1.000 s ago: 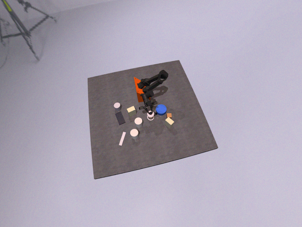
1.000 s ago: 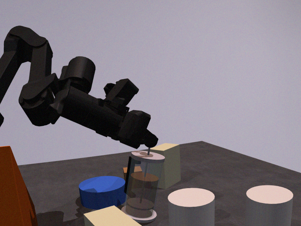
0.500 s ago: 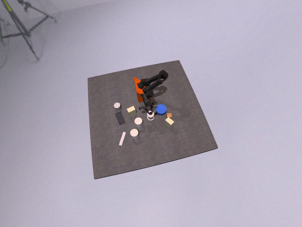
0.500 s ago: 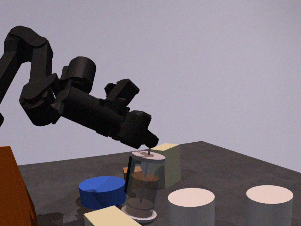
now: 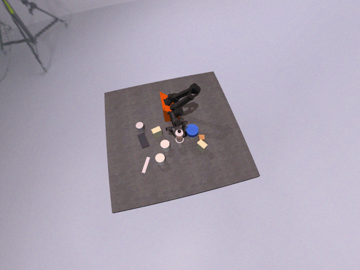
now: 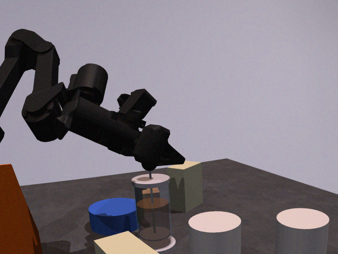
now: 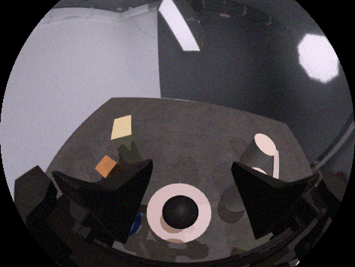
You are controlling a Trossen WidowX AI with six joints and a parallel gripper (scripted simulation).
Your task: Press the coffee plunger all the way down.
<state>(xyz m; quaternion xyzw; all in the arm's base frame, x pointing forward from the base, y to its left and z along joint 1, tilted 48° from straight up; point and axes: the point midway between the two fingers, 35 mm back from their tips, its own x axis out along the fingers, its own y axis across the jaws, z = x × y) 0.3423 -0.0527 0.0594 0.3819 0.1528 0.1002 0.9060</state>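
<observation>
Black arm [image 6: 82,120] comes in from the upper left of the frame and slopes down toward the middle, with the gripper [image 6: 161,159] spread wide right over the coffee press [image 6: 152,210]. The black knob [image 6: 148,164] sits just under it, not gripped. The press stands upright at lower center, its filter disc [image 6: 154,232] down near the bottom. Blue puck [image 6: 113,215] just left of it, a cream block [image 6: 186,186] behind on the right, two pale-topped cylinders [image 6: 215,232] at lower right, orange slab [image 6: 16,213] at the left edge.
</observation>
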